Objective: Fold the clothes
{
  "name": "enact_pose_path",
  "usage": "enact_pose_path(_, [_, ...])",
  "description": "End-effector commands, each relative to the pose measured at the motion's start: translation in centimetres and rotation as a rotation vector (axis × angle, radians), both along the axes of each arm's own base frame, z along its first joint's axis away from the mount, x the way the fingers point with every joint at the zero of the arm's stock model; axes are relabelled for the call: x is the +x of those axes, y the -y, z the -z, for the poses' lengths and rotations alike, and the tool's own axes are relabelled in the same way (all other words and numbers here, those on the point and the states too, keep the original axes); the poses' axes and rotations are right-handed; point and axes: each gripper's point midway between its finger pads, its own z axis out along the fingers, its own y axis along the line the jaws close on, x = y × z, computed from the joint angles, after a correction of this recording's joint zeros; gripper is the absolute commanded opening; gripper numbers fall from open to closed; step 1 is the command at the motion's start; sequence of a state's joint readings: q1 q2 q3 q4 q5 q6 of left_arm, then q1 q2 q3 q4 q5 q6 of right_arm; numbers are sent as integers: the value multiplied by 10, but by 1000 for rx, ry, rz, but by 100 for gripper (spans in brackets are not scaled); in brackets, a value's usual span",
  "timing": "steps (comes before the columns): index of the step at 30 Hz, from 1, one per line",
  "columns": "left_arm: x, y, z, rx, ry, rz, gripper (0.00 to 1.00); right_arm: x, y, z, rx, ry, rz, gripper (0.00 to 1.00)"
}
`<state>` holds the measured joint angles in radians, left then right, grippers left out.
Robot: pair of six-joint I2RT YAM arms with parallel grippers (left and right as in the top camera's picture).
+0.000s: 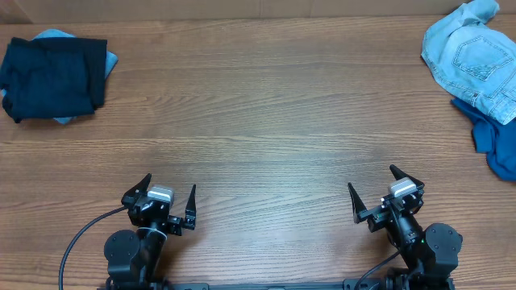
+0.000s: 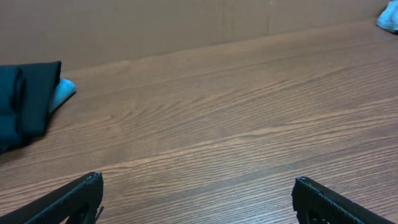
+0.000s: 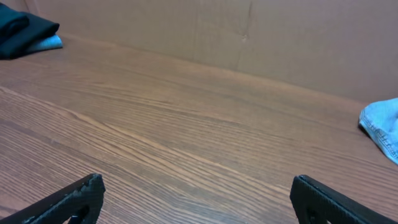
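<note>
- Two heaps on the worktop (image 1: 258, 121); at the far left corner, a dark navy garment (image 1: 52, 76) lying flat and squared-off, seemingly folded already, with a sliver of pale blue cloth (image 1: 111, 60) peeping from under its right edge.
- At the far right edge, pale denim shorts (image 1: 472, 52) crumpled in a loose mound, back pocket uppermost; just nearward and touching, a royal-blue garment (image 1: 498, 145), also rumpled, partly cut off by the frame edge.
- Left claw (image 1: 170, 184) at the near edge, jaws spread wide, gripping nothing; right claw (image 1: 372, 179) likewise wide apart and empty; both well apart from either heap, bare wood between.
- Judged as a pause between garments: one item apparently finished and set aside left, next item not yet fetched.
- Next move, on that judgement: reach with the right claw, the nearer one, to the denim shorts; pinch a hem or waistband edge rather than the middle of the mound; drag to the open middle of the worktop, within reach of both claws; spread flat before any fold.
- Worth watching: royal-blue garment touching the shorts and apt to drag along; soft denim apt to bunch rather than slide.
</note>
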<state>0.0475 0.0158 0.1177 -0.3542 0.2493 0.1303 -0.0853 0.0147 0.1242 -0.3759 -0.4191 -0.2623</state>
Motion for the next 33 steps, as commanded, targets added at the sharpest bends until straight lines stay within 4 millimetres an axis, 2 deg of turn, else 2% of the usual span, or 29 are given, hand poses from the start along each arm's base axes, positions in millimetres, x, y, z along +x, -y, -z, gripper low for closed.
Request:
enact_pose_path(1, [1,-4,2,-10,0,-22,100,0,1,0,1,6,4,100])
enact_pose_path(10, [1,-4,2,-10,0,-22,100,-1,-4,-2,11,14,-22,100])
enact_pose_path(14, [1,-4,2,-10,0,-22,100,-8,-25,-33,225,42,-133,100])
enact_pose_path(17, [1,-4,2,-10,0,-22,100,-11,-26,-54,374,23,-123,100])
enact_pose_path(24, [1,-4,2,-10,0,-22,100,-15,-26,-105,429,-16,-114,100])
enact_pose_path(27, [1,-4,2,-10,0,-23,100,-6,-25,-118,444,-124,-90,100])
enact_pose_path(33, [1,-4,2,-10,0,-22,100,31,-22,-132,443,-394,-36,100])
